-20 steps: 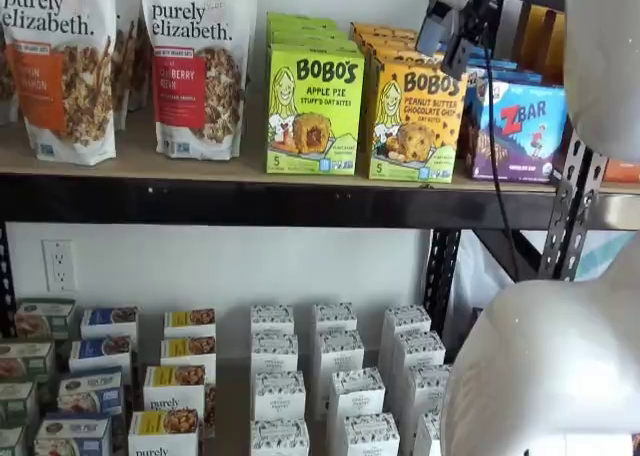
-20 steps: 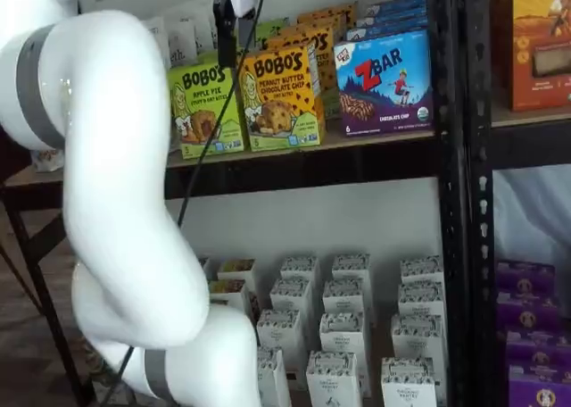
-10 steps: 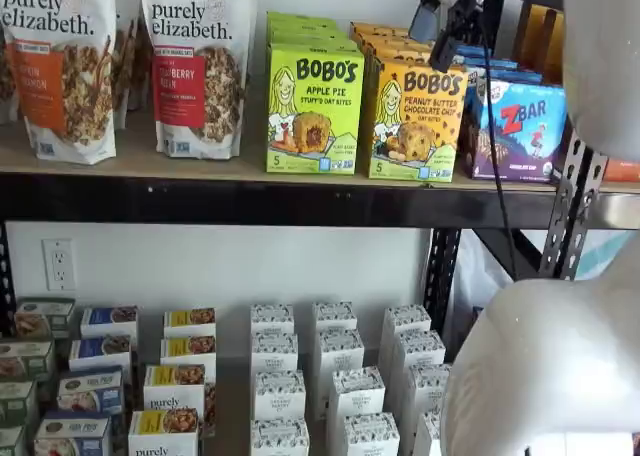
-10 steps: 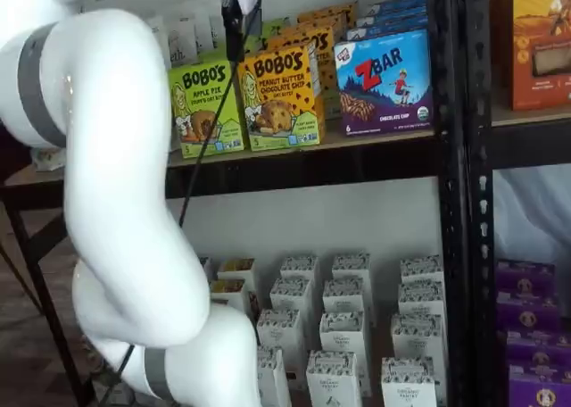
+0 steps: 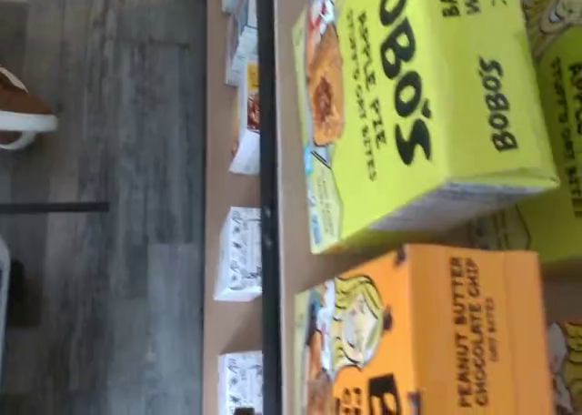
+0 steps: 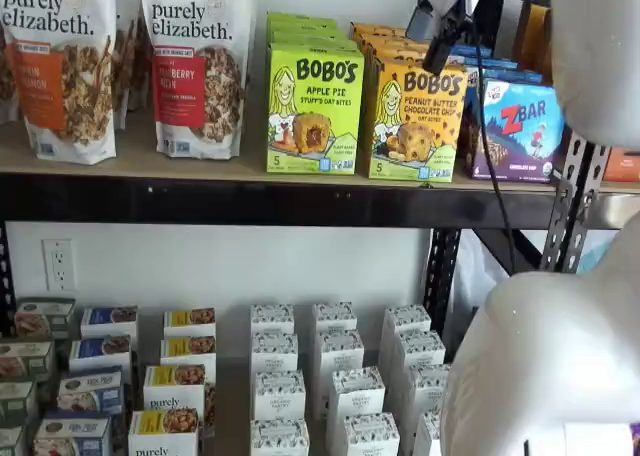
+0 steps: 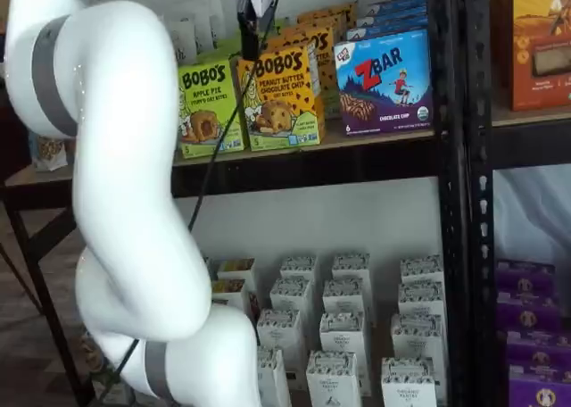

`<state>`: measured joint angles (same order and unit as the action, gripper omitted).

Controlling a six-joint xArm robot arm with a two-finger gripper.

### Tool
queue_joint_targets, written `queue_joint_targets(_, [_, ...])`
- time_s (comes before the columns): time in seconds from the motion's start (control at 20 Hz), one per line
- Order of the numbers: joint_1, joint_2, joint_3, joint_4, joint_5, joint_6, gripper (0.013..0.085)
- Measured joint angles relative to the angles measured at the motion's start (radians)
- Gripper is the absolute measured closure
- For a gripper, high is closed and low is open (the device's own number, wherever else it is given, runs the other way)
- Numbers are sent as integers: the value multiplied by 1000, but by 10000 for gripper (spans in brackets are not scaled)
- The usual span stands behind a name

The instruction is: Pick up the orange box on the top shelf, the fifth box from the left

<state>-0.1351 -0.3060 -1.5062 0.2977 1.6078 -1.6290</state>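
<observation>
Claw point(image 6: 440, 48) just above the orange box point(image 6: 415, 121), top shelf point(image 6: 200, 168).

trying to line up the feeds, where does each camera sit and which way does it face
Wrist view: on the wrist above the top shelf, looking down on the orange box and green box; nothing of the robot shows.
A shelf view: in front, facing the shelves head-on; the end effector hangs above the orange box, white arm at right.
A shelf view: in front, angled; the white arm fills the left, the end effector is by the orange box.
All three show both boxes.
</observation>
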Motion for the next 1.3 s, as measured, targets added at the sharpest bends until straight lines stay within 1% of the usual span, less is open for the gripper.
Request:
queue_joint_targets(0.3, [-13,27,5,-36,-52,-31,130])
queue_joint_targets(0.65, [-29,58,-4,-82,-59,-62,130])
queue_joint_targets(1.0, [-22,82,-25,-119,-15,-62,130])
queue_joint_targets(1.2, [-7,90,-31,-145,9,-52,130])
queue_joint_targets(1.3, [3,87,-24,-157,6,-46,130])
